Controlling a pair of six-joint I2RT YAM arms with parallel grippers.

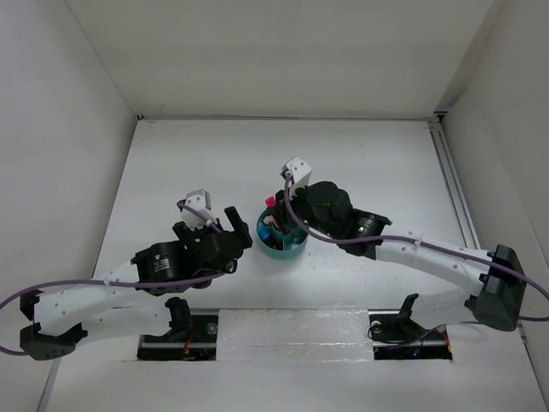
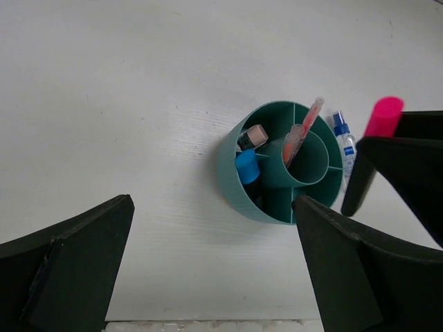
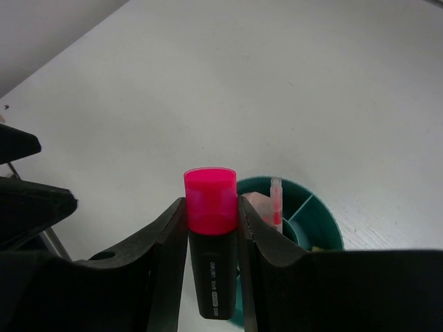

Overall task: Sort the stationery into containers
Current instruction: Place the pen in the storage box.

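- Pinched in the right gripper [image 3: 211, 211], low in the centre of the right wrist view: the pink-capped marker [image 3: 210, 200], gripped by its black body just under the cap, cap upward; likely held upright so as to go tail first into a slot.
- Behind that marker, toward the lower right of the same view: the teal organizer [image 3: 331, 228], partly hidden by the fingers.
- In the top view, pink cap at the upper left edge of the organizer; above the rim or just beside it, not yet inside; cannot tell over which compartment.
- At the right edge of the left wrist view: same marker, tilted, lower end close to the organizer's right rim.
- Left gripper [image 2: 211, 207] spread wide and holding nothing, with the organizer centre right beyond its fingers; probably kept aside to leave room for the drop.
- Already sorted: pencils [image 2: 304, 131] leaning in the central cup; blue-capped marker [image 2: 246, 167] and eraser [image 2: 255, 136] in outer slots on the left side, propped upright by the dividers.
- Bottle [image 2: 344, 142] at the organizer's upper right in the left wrist view; inside an outer slot or just outside the rim, cannot tell.
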